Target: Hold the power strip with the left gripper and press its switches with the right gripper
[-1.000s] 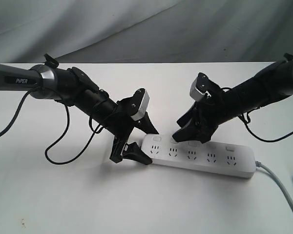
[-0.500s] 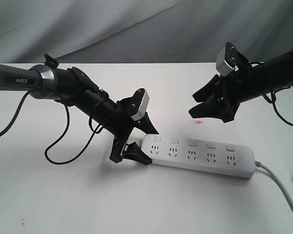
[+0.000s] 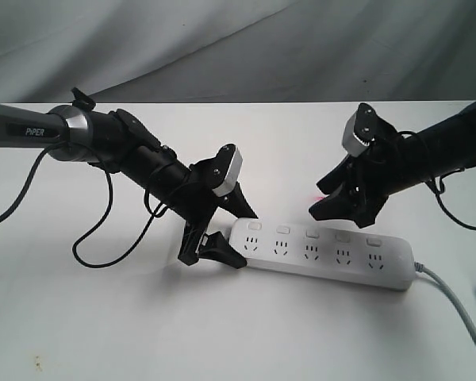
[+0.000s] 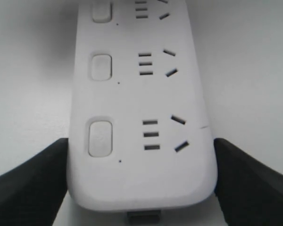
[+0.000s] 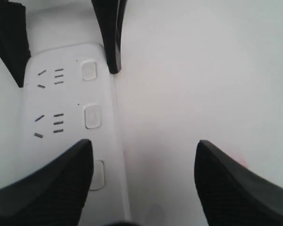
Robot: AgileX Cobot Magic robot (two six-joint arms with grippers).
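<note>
The power strip [image 3: 325, 255] lies flat on the white worktop [image 3: 103, 333], towards the front and right of the middle, its sockets facing up. Its row of five switches [image 3: 311, 232] runs along the far edge.

The left tool [image 3: 222, 230] straddles the strip's left end and grips it. In the left wrist view one black finger [image 4: 28, 186] presses against each long side of the rounded end [image 4: 141, 141]. The far finger lies just beside the first switch; the other four switches are uncovered.

The right tool [image 3: 341, 208] hangs in the air behind the strip, above its middle and apart from it, with its fingers spread wide and nothing between them. In its own view [image 5: 141, 188] one finger [image 5: 47, 188] overlaps the switch edge of the strip [image 5: 61, 108] and the other is over bare worktop.

A grey cable [image 3: 456, 305] leaves the strip's right end and runs off the front right. A loose black wire [image 3: 103, 238] loops down from the left arm onto the worktop. A faint pink spot [image 3: 317, 195] shows on the worktop near the right tool. Grey cloth [image 3: 222, 48] hangs behind.
</note>
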